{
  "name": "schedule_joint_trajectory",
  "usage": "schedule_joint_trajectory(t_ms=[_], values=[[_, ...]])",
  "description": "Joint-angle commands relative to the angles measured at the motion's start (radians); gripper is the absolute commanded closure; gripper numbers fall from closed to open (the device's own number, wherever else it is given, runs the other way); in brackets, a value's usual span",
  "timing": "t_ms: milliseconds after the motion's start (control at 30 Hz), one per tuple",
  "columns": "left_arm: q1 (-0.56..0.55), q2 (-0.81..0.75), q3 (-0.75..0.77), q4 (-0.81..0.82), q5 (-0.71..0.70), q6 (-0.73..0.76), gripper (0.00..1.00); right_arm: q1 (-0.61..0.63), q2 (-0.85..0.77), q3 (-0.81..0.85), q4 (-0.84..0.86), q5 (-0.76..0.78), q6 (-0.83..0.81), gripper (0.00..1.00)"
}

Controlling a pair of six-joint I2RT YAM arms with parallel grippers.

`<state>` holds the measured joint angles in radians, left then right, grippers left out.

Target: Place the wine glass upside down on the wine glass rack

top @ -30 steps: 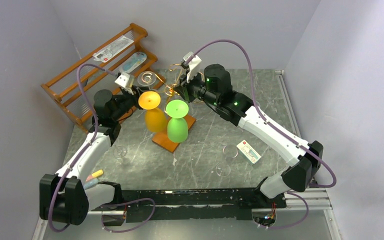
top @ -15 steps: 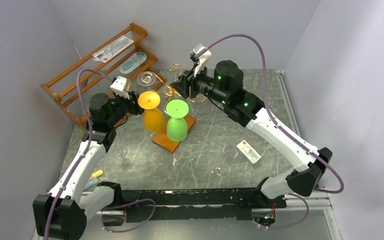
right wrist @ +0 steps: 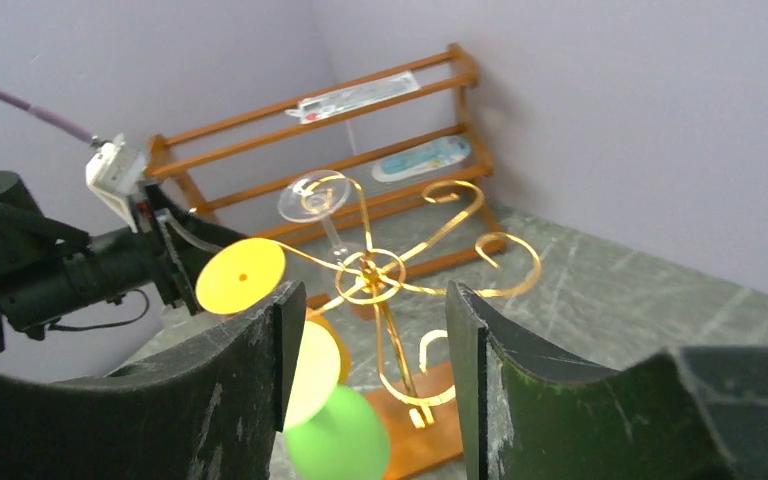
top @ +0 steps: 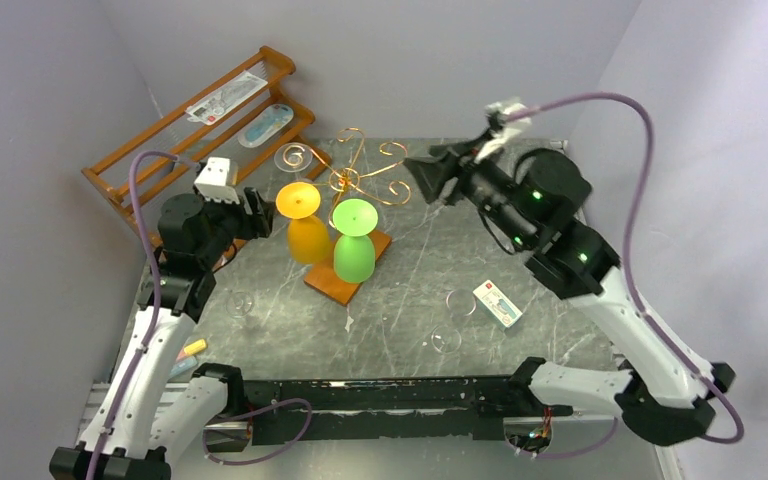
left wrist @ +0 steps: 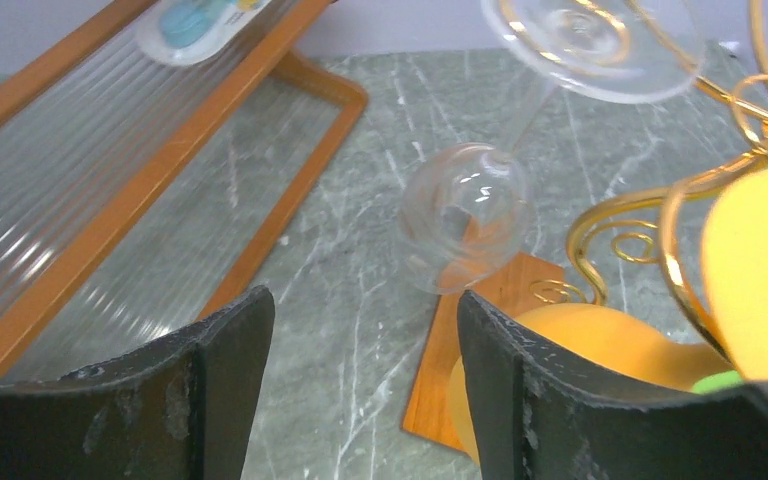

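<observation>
hanging inverted on the wine glass rack, orange wine glass; left gripper, right gripper apart, empty

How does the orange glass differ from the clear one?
The orange wine glass is opaque; the clear wine glass is see-through. The clear one hangs on the side toward the wooden slatted shelf; the orange one hangs farther from it. Both hang upside down on the gold wire rack.

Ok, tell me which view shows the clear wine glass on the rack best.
Left wrist: the clear wine glass hangs close up, foot, stem and bowl all plain. Right wrist shows it small, on the wine glass rack; top shows mainly its foot.
</observation>
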<state>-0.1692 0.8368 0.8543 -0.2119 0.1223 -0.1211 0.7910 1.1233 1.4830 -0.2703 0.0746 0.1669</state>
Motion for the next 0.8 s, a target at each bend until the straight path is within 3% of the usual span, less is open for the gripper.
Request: schedule_joint_trajectory(t_ms=[0,233,433,600,767], values=[[0.002,-0.01,0.075,-0.215,-0.206,-0.083,0.27,-0.004,-0.112,-0.099,-0.123,0.197,0.098,0.43],[0.001,0.004,0.132,-0.491,-0.484,-0.212,0.27,-0.004,-0.219,-0.278,-0.148,0.193,0.223,0.42],[0.002,-0.04,0.102,-0.544,-0.528,-0.248,0.37,-0.004,-0.186,-0.319,-0.164,0.172,0.246,0.43],[0.002,-0.02,0.115,-0.571,-0.511,-0.277,0.55,-0.004,-0.165,-0.335,-0.158,0.161,0.25,0.44],[0.001,0.009,0.135,-0.621,-0.532,-0.315,0.47,-0.004,-0.168,-0.347,-0.148,0.168,0.251,0.44]])
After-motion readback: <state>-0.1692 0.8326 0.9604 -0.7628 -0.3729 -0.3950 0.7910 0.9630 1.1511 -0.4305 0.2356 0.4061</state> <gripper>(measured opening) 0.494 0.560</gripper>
